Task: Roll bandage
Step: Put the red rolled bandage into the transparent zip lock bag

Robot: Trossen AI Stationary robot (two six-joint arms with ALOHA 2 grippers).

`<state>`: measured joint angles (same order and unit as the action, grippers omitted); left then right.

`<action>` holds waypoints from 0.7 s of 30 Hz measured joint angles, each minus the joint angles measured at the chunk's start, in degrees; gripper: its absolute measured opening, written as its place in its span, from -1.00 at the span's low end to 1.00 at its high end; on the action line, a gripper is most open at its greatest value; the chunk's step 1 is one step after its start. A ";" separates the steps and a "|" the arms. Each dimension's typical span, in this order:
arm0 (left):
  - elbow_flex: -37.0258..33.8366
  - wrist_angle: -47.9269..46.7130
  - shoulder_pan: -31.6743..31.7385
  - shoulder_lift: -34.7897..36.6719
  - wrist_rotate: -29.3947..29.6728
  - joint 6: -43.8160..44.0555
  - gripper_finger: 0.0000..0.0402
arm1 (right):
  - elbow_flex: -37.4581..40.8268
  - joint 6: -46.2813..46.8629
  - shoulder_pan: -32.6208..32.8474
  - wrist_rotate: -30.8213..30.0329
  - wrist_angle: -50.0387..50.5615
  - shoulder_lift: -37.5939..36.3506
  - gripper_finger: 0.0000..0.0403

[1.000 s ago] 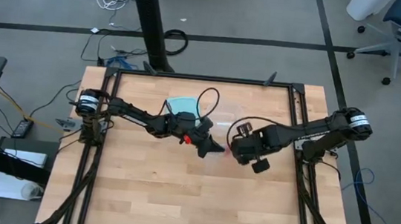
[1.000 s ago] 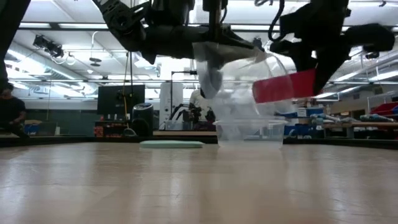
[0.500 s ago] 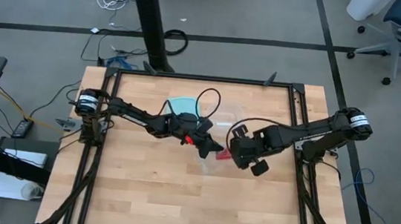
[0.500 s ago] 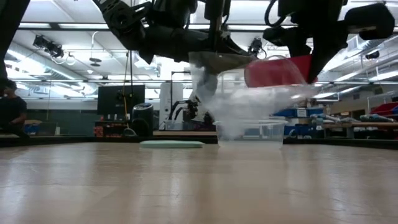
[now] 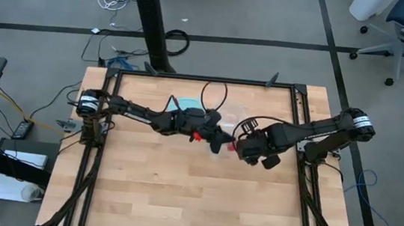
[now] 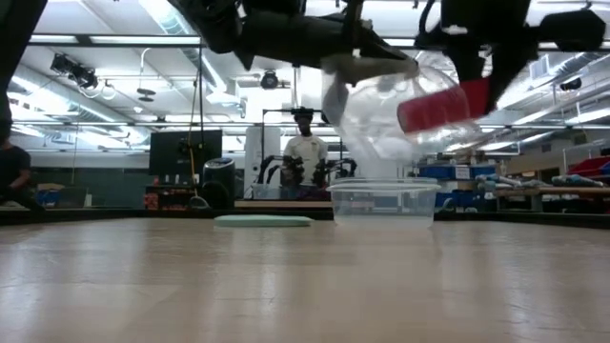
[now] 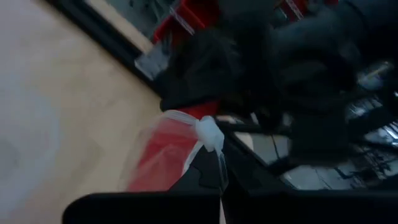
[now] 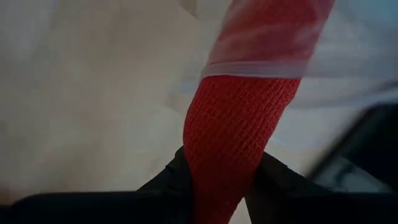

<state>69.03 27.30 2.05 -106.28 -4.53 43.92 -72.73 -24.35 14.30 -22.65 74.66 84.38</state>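
The bandage [image 8: 239,124] is a bright red roll, one end bare and the rest inside a clear crinkled plastic bag [image 6: 381,119]. Both hang above the middle of the table. My right gripper [image 8: 227,186] is shut on the roll's bare end, at the right in the high view [image 5: 244,144]. My left gripper [image 7: 208,177] comes from the left [image 5: 218,139] and is shut on the bag. In the low view the roll [image 6: 443,107] lies slanted inside the bag. My left gripper pinches a bunched white piece of the bag's edge [image 7: 209,134] between its shut fingers, reaching nearly level from the table's left. The bag hangs below and beside them, clear of the table. My right gripper pinches the roll's bare end [image 8: 224,168] between its two fingers [image 8: 171,180], one on each side, coming steeply from above. The roll runs on from the fingers into the bag's mouth [image 8: 261,65], lifted clear.
A clear plastic container [image 6: 381,202] stands on the table right below the bag. A flat light-blue lid [image 5: 184,102] lies toward the far edge, left of it. A person [image 6: 305,152] stands in the room beyond the table. The near half of the table is bare wood.
Both grippers have risen, carrying bag and bandage up. The bag, whose lower part hung down to the clear container, is now lifted clear above it. The right gripper has rolled, and the roll's slant has changed.
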 joint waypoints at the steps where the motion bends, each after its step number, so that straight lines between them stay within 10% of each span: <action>1: 0.78 -0.59 0.31 0.00 0.27 -0.38 -1.00 | -1.31 -0.66 0.30 -2.03 1.06 0.00 -0.54; 21: 2.91 -3.42 0.19 -0.76 2.10 -2.86 -1.00 | -8.23 -2.87 1.49 -5.75 10.16 2.84 -0.49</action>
<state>71.94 23.88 2.24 -107.03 -2.44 41.06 -80.97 -27.22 15.79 -28.41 84.82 87.22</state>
